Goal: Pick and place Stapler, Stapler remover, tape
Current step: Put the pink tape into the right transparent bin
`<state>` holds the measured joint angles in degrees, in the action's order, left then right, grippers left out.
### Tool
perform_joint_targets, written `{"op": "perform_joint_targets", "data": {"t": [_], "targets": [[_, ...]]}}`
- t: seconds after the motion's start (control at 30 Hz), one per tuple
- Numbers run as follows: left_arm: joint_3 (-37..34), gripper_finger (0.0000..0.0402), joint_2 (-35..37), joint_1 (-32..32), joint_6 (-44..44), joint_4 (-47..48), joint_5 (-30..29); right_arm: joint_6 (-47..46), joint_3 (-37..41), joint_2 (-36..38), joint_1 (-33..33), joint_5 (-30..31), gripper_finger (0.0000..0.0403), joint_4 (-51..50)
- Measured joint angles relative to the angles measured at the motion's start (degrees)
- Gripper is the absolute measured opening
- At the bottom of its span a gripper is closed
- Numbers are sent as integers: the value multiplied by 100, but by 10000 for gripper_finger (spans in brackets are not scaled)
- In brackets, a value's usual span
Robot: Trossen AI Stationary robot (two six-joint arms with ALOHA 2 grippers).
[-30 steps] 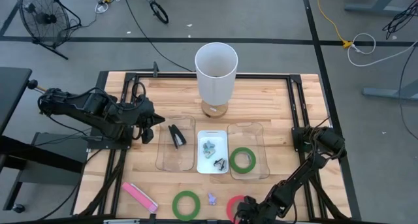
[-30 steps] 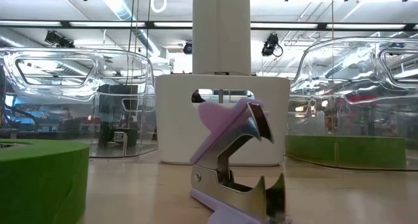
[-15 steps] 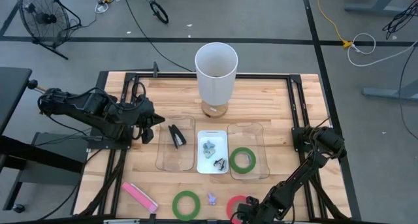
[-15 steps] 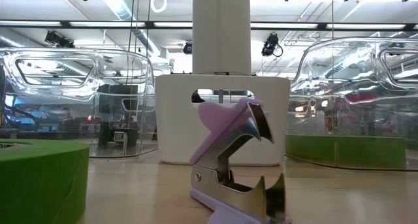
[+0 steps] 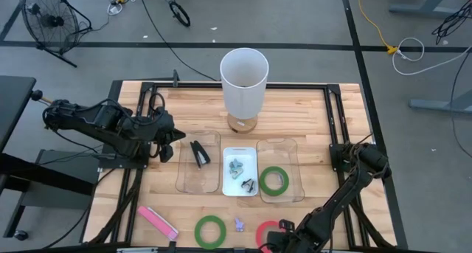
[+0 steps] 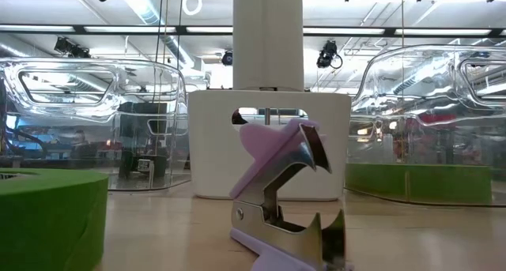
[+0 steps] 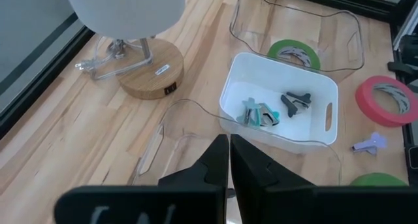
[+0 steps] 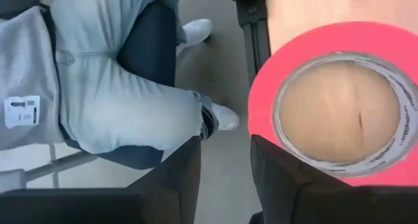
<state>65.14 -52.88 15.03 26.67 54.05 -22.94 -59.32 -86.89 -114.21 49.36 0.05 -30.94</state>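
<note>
In the high view a black stapler (image 5: 199,153) lies in the left clear tray (image 5: 184,181). One green tape ring (image 5: 273,181) lies flat in the right clear tray. A second green ring (image 5: 210,231), a purple stapler remover (image 5: 240,224), a red tape ring (image 5: 267,231) and a pink stapler (image 5: 157,222) lie on the table near its near edge. My left gripper (image 7: 229,160) is shut, hovering at the left tray's far-left corner. My right gripper (image 8: 225,168) is open at the near edge, beside the red ring (image 8: 339,100); between its fingers I see only floor.
A tall white cylinder on a wooden base (image 5: 244,82) stands at the table's far middle. A white bin (image 5: 240,172) with several small removers sits between the trays. A person's legs (image 8: 111,87) show just past the near edge. Bare wood lies left and right of the trays.
</note>
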Motion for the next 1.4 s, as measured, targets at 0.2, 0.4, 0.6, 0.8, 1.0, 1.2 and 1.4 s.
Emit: {"op": "perform_joint_targets", "data": {"t": [0.2, 0.4, 0.6, 0.8, 1.0, 1.2, 1.4], "targets": [[0, 18, 0, 2, 16, 41, -53, 447, -63, -215, -16, 162, 131, 116], [0, 18, -4, 2, 124, 139, -87, 423, -57, -525, -61, -53, 131, -81], [0, 18, -4, 2, 128, 121, -105, 484, -57, -527, -92, -52, 131, -130], [0, 18, -4, 2, 128, 124, -105, 499, -57, -570, -92, -60, 131, -223], [0, 18, -4, 2, 136, 133, -105, 501, -57, -668, -92, -94, 131, -201], [0, 18, -4, 2, 136, 150, -103, 542, -77, -898, -113, -432, 131, 49], [0, 18, -4, 2, 136, 154, -103, 551, -63, -916, -109, -412, 131, 132]]}}
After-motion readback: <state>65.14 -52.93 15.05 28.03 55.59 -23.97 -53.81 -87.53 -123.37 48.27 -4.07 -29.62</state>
